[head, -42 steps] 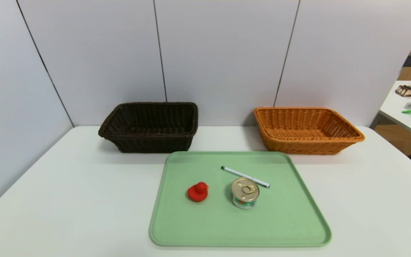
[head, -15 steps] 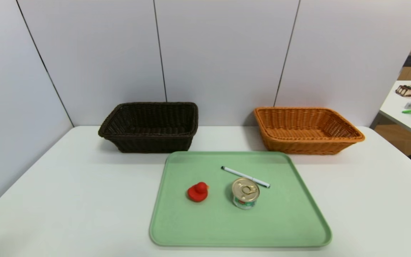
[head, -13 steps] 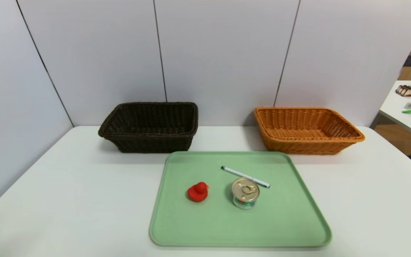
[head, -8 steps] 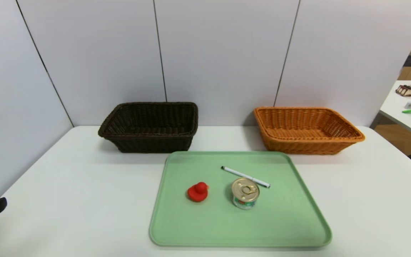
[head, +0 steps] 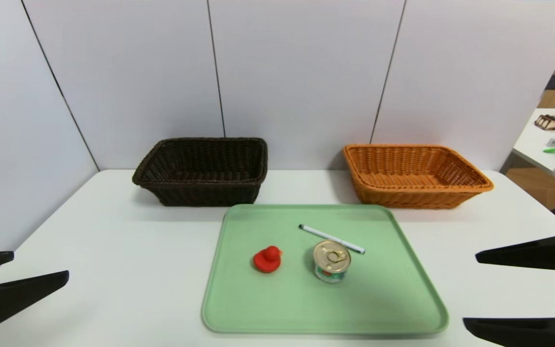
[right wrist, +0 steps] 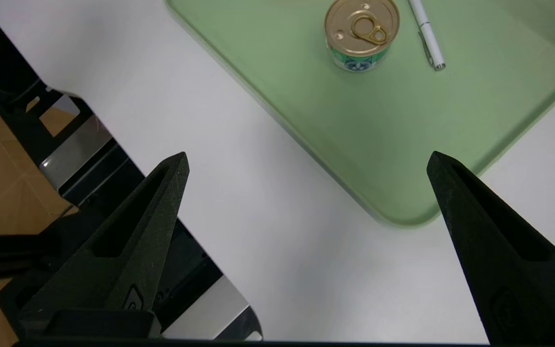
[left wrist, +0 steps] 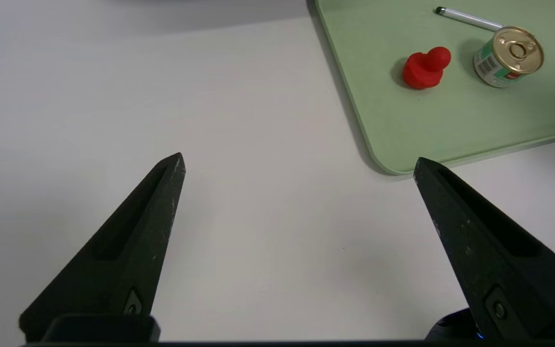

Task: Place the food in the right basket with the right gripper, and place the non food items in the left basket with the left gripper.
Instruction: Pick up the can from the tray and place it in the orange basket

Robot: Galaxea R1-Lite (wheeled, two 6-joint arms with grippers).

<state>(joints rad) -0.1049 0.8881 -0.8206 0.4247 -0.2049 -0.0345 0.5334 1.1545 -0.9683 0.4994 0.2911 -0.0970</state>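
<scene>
Left gripper point(head: 36, 267) sits low over the table's point(head: 113, 270) left front edge, fingers point(left wrist: 133, 241) spread wide, nothing between them. In its wrist view the two black tips frame bare white table, with the tray's point(left wrist: 369, 140) near left corner just by the one finger. It is well apart from everything on the tray.

Right gripper point(head: 470, 291) hangs over the table's right front corner, fingers point(right wrist: 489, 241) spread wide too, gripping nothing. Its wrist view has one tip above the table edge and the other just beside a rounded tray point(right wrist: 403, 212) corner, the can point(right wrist: 362, 33) and pen point(right wrist: 427, 33) farther off between the tips.

On to the green tray point(head: 258, 313) in the middle of the table. The red duck point(head: 267, 259) sits left of centre, upright, beak toward the can. The can point(head: 331, 261) stands upright just right of the duck, gold pull-tab lid up, green and white label on the side. The white pen point(head: 331, 238) lies flat behind the can, slanting from the tray's middle toward the right, its near end close to the can's lid in the head view; whether they touch is hard to call.

Behind the tray, against the wall, the dark basket point(head: 203, 171) stands on the left and the orange basket point(head: 415, 176) on the right, well apart, nothing visible inside either.
</scene>
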